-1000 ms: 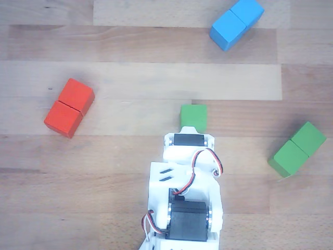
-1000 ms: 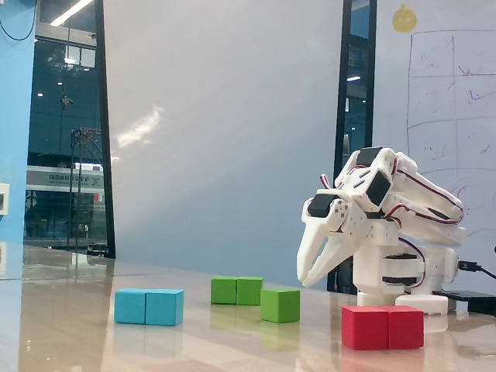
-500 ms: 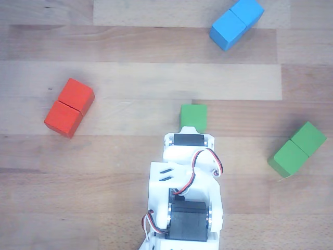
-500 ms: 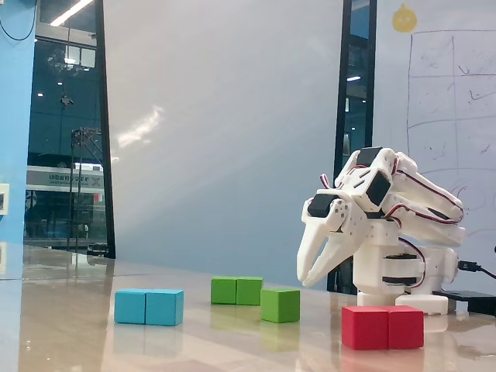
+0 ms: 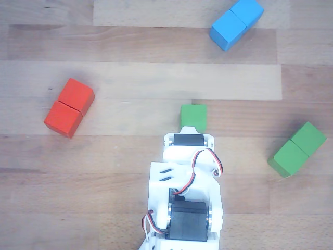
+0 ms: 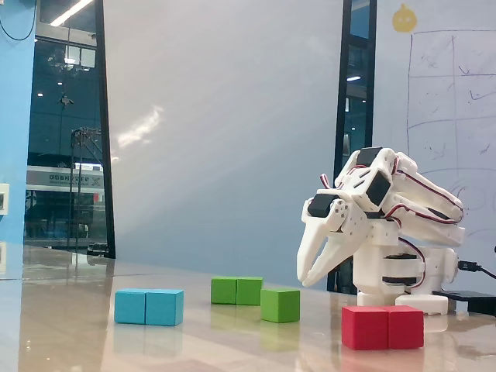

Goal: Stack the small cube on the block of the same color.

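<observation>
The small green cube lies on the wooden table just ahead of the arm in the other view; in the fixed view the same cube rests on the table below and left of the fingertips. The green block with a seam across its middle lies to the right in the other view, and in the fixed view this block sits behind the cube. My gripper hangs above the table, pointing down, its fingertips together and holding nothing. Seen from above, the gripper is mostly hidden under the wrist.
A red double block lies to the left and a blue double block at the top right. In the fixed view the red block is nearest, in front of the arm's base, and the blue block is at left.
</observation>
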You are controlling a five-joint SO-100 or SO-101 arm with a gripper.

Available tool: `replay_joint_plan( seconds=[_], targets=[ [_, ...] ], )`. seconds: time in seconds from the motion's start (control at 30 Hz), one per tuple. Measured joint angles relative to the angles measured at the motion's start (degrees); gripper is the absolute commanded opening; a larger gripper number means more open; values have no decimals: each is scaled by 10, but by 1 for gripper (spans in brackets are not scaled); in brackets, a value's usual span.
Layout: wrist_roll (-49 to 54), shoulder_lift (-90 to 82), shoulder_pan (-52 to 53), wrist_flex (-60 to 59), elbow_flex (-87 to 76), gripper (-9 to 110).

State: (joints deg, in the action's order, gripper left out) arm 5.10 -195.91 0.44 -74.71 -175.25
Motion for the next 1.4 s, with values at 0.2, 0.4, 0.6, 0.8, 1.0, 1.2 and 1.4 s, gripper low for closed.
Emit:
replay_joint_plan(
  seconds=[0.2,0.4,0.6,0.8,1.0,1.2,1.4],
  targets=[
    [0,0,0,0,0,0],
    [0,0,0,0,0,0],
    [26,96,0,14,68,0],
    [66,307,0,22,230,0],
    [70,537,0,25,378,0],
    [70,700,0,3,482,0],
    [70,788,0,-42,524,0]
  ],
)
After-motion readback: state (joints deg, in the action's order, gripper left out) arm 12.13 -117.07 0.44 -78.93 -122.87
